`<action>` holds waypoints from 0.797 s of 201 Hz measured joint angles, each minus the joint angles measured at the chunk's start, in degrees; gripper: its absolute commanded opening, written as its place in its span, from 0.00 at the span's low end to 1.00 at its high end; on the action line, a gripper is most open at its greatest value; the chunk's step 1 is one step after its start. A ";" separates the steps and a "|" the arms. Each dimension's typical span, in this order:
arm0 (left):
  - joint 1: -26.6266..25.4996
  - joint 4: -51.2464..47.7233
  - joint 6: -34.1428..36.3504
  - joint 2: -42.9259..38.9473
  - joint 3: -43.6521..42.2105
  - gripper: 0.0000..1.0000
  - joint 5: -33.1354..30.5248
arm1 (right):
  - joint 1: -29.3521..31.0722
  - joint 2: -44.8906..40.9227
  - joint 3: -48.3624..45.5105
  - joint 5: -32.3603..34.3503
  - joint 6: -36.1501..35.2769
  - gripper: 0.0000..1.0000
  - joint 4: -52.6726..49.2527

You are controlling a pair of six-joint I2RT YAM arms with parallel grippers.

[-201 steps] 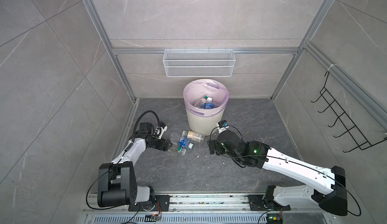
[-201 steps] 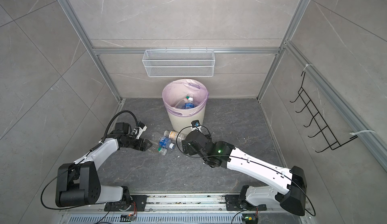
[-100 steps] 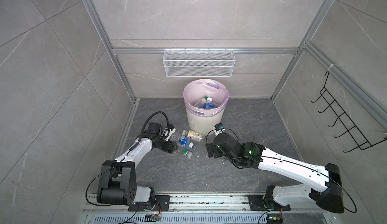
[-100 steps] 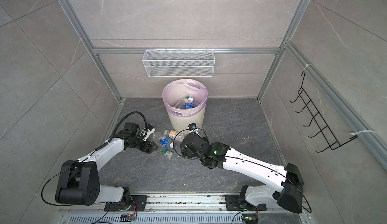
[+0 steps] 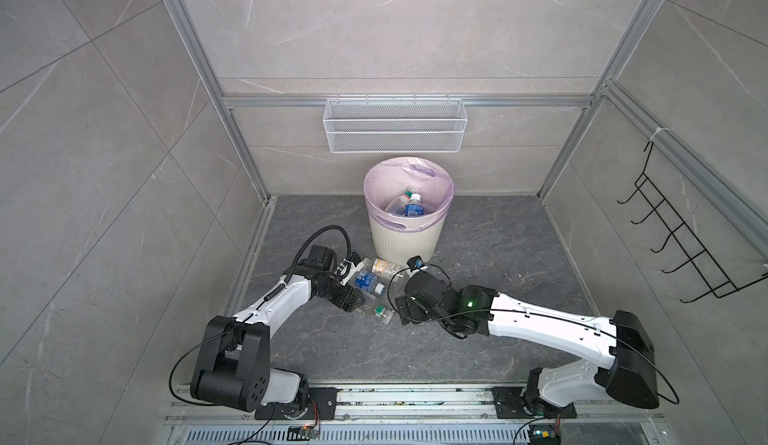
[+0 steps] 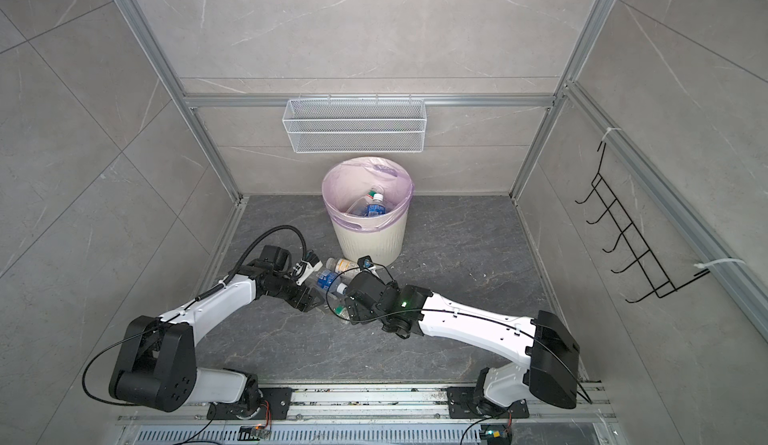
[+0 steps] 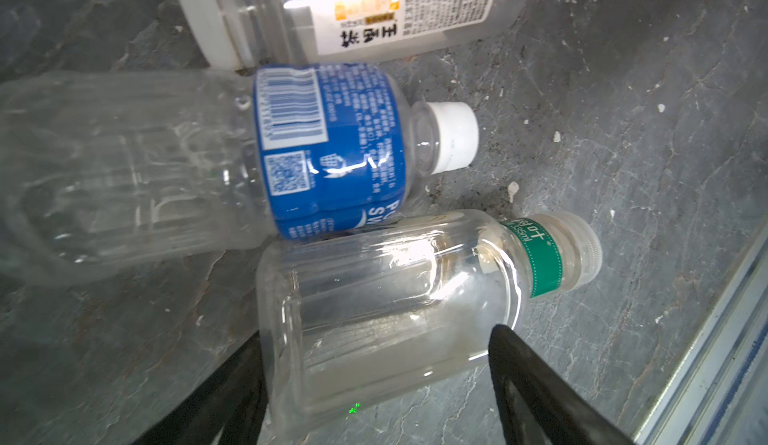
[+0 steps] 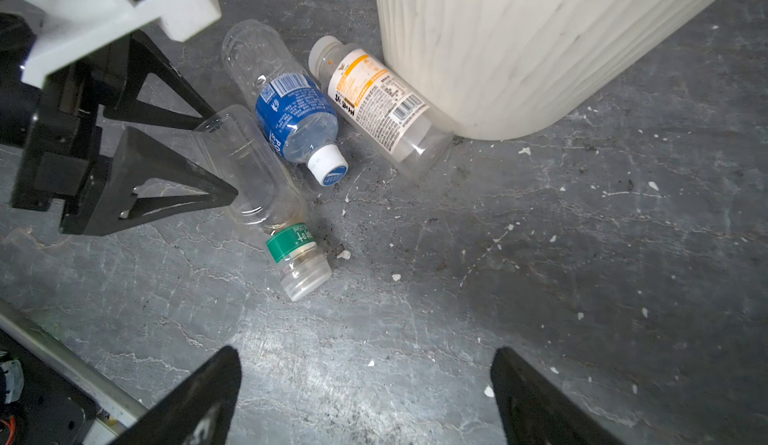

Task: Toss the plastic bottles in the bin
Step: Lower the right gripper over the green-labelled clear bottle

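Left claw (image 7: 376,335): low over the worktop (image 8: 540,256), jaws apart with the green-band bottle (image 8: 266,197) between them, one fingertip at its base and one at its shoulder. Whether I am squeezing it yet I cannot tell.
Green-band bottle: clear, lying on its side on the worktop and not lifted, its cap end pointing away from my left claw.
Blue-label bottle (image 8: 297,118): white cap, also on its side, lying alongside the green-band bottle and touching it.
Orange-label bottle (image 8: 376,102): on its side next over, its base end right at the foot of the bin.
Bin (image 5: 405,243): upright just behind these three, with a pale pink liner (image 5: 376,197) folded over the rim.
Inside the bin: at least two bottles (image 5: 409,208) show in both top views, one of them blue-labelled. Any others beneath are hidden from me.
Right claw (image 8: 365,353): jaws spread wide with nothing between them, over bare worktop near the cap end of the green-band bottle.
Done so far: only the bottles that lie in the bin.
Left to do: three bottles are on the worktop and none is in the air.
Step in hand, as I judge it: shift the green-band bottle with my left claw toward my right claw, for the right claw to take.
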 measured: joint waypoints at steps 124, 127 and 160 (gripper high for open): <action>3.82 2.58 -1.33 -4.46 0.00 0.90 -2.67 | 0.63 9.81 6.56 -3.74 -3.80 0.97 0.92; 4.39 2.86 -1.44 -4.46 -0.02 0.90 -2.91 | 0.63 10.05 6.73 -3.76 -3.89 0.97 0.90; 9.55 4.66 -2.73 -4.61 -0.24 0.90 -3.98 | 0.98 13.40 9.25 -4.59 -5.35 0.97 1.09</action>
